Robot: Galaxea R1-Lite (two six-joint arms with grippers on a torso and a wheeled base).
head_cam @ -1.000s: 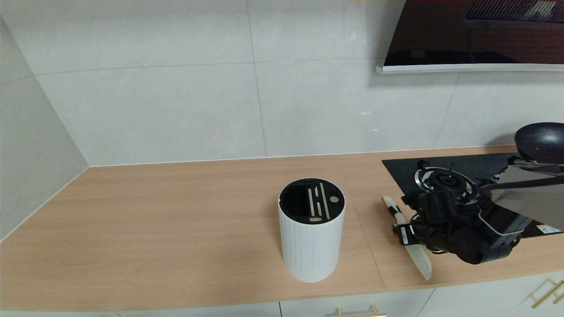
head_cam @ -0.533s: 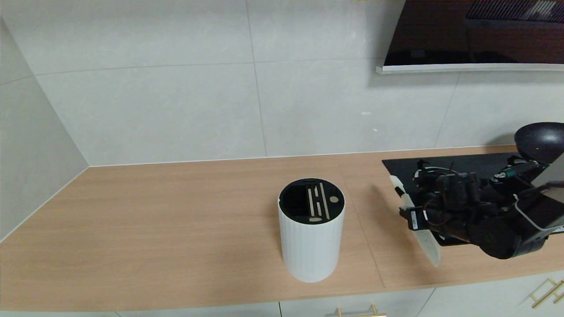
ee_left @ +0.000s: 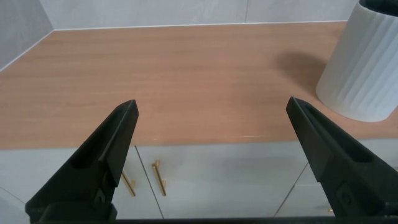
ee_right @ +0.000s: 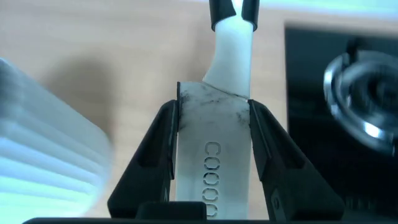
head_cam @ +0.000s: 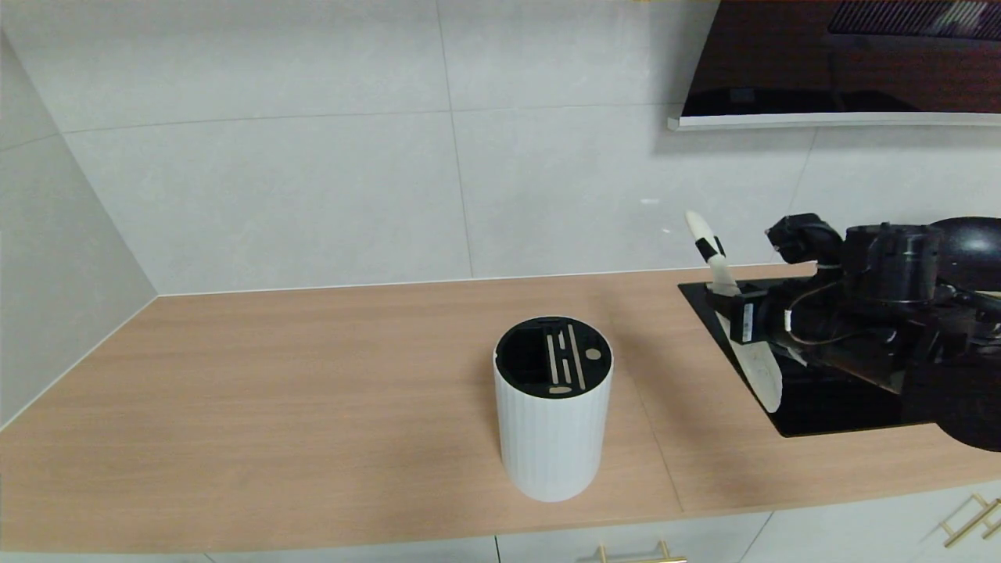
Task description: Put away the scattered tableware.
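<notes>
A wooden worktop (head_cam: pixel 313 391) carries a white slotted knife holder (head_cam: pixel 553 438) near a black hob (head_cam: pixel 821 407). The right claw (head_cam: pixel 741 317) pinches a knife (head_cam: pixel 762 371); the left claw (ee_left: pixel 211 109) is spread.

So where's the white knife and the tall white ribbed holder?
white knife (head_cam: pixel 760 366), head view, on its blade.
tall white ribbed holder (head_cam: pixel 553 442), head view, on its side wall.

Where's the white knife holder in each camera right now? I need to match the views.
Head view: holder stands on the wooden counter, left of the knife.
Left wrist view: holder beyond the open left gripper.
Right wrist view: holder, blurred, beside the gripped knife.
Shared landmark: the wooden counter.
</notes>
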